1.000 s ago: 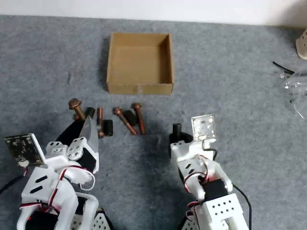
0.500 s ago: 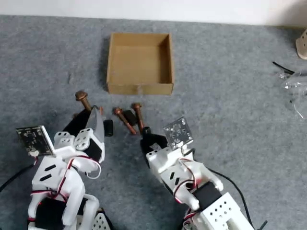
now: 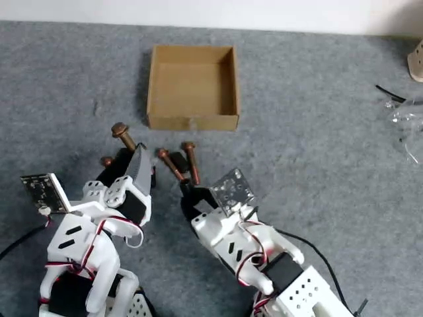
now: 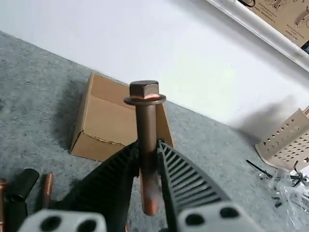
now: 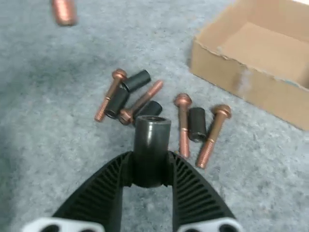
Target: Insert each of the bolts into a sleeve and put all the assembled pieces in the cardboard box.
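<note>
Bolt (image 4: pixel 146 111) pinched in left gripper (image 4: pixel 148 147) — sleeve (image 5: pixel 152 133) clamped in right gripper (image 5: pixel 149 162).

Grey felt under me, white wall ahead.
I work on a grey, felt-like table covering (image 3: pixel 317 165) that runs to a plain white wall (image 3: pixel 211 10) at 12 o'clock. Out at 2 o'clock, at the edge, stands a beige perforated plastic holder (image 3: pixel 416 61). Nearer 3 o'clock lie thin black wires (image 3: pixel 388 93) beside crumpled clear plastic (image 3: pixel 404 113). The light is even, the shadows soft.
</note>
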Motion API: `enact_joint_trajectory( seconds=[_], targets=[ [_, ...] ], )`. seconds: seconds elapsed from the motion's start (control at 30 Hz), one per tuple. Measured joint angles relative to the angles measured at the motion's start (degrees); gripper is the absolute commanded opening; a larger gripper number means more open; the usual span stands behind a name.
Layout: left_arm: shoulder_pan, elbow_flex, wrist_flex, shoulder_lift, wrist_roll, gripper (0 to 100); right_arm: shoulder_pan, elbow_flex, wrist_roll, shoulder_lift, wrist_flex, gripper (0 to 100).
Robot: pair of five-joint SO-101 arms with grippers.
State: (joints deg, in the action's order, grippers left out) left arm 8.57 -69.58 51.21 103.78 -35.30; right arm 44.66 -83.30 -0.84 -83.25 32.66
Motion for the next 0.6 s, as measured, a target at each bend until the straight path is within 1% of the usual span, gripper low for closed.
enact_joint_trajectory(
  seconds=[0.33,0.43,0.5,0.6],
  targets=[
    [7.6,0.0,0.0,0.0,-0.3,0,1.1,0.1,0.4,0.0,-1.6,0.5],
    [7.2,0.0,0.0,0.0,-3.3,0,1.3,0.1,0.4,0.0,-1.6,0.5],
    [5.4,0.0,0.0,0.0,-4.4,0,2.3,0.1,0.5,0.0,-1.6,0.5],
    [3.3,0.0,0.0,0.0,-5.1,0,4.2,0.1,3.5,0.0,-1.6,0.5]
  ],
)
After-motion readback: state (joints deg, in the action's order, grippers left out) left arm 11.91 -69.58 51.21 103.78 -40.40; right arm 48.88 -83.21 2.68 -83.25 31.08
